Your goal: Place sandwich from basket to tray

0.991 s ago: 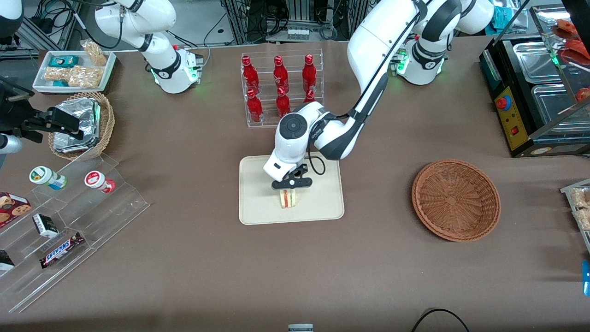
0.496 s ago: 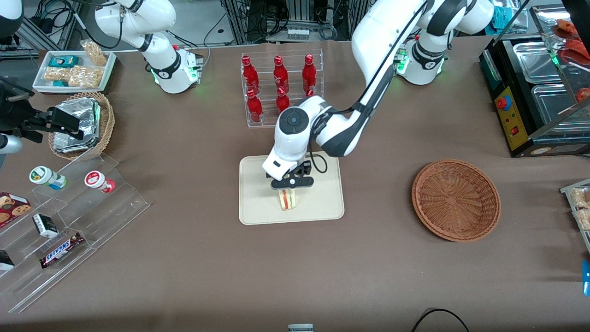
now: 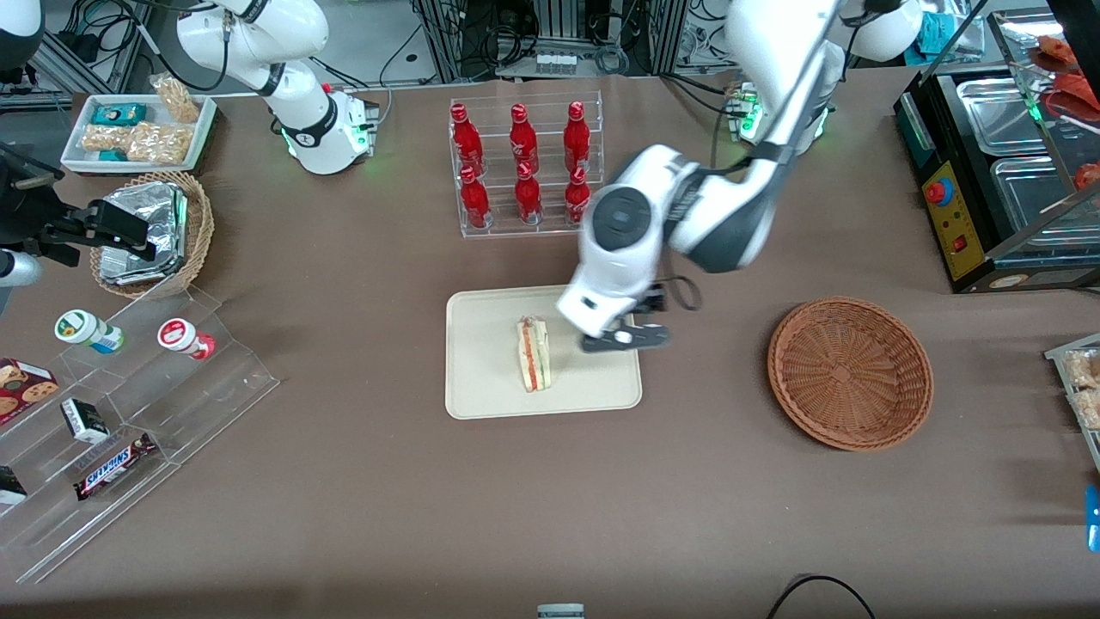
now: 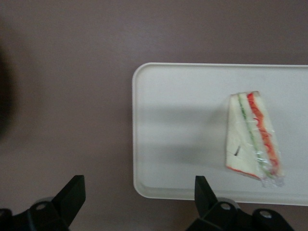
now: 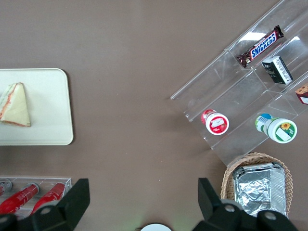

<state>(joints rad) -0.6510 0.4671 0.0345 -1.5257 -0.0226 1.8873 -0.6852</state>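
You are looking at a table (image 3: 361,516) covered edge to edge in plain brown cloth, evenly lit, with only soft shadows. Past its edge farthest from the front camera you see pale grey floor (image 3: 369,39) and a tangle of black cables (image 3: 485,34) under metal racks. At the working arm's end stands a black food warmer (image 3: 962,215) with steel pans (image 3: 997,103).

One sandwich (image 3: 534,353), one beige tray (image 3: 481,378), two baskets (image 3: 849,372), six red bottles (image 3: 522,163).
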